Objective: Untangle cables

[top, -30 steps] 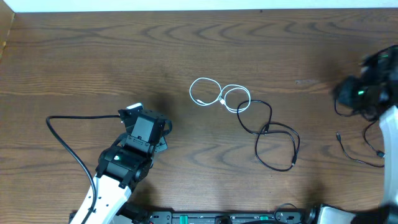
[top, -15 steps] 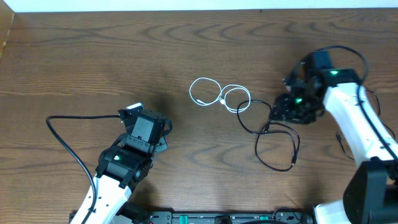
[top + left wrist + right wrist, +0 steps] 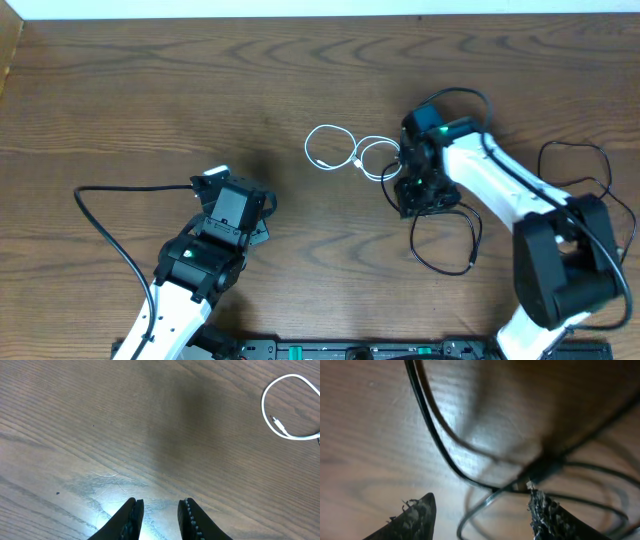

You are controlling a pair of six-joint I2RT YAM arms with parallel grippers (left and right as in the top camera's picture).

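Swinging in from the right edge of the desk (image 3: pixel 150 90), my right gripper (image 3: pixel 481 501) now hangs released astride the black cable (image 3: pixel 431 430) where it crosses itself. That is mid-desk, beside the white cable (image 3: pixel 358 160). My left gripper (image 3: pixel 160 510) sits parted and empty, so separating can begin.

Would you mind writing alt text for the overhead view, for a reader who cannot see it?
Seen from above, the right end effector is poised over a looped black cable, next to a white cable lying in two loops mid-way across a wooden table. The left arm sits apart at lower left.
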